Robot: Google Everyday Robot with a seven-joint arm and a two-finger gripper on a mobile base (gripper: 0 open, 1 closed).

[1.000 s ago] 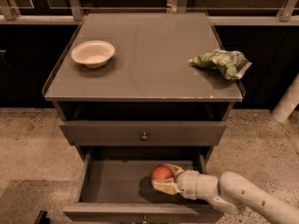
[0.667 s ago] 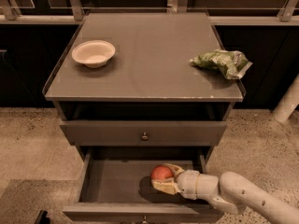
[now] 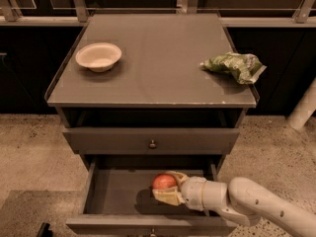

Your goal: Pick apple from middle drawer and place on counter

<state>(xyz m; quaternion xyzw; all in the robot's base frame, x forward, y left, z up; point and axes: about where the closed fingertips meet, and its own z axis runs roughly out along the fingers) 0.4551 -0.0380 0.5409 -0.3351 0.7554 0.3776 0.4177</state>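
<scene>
Handling: apple (image 3: 164, 181) looks firm, smooth and light; it could roll or bruise, so pinch it across the widest part.
Apple: held just above the floor of the open drawer (image 3: 118, 194), below the desk's (image 3: 158, 83) front edge, just right of centre.
Jaws: reaching in from the front-right corner side, closed around the apple, one behind it, one in front.
Change: apple and jaws sit slightly nearer the left edge than a second ago; bowl (image 3: 98, 57) and bag (image 3: 232, 65) unmoved.
</scene>
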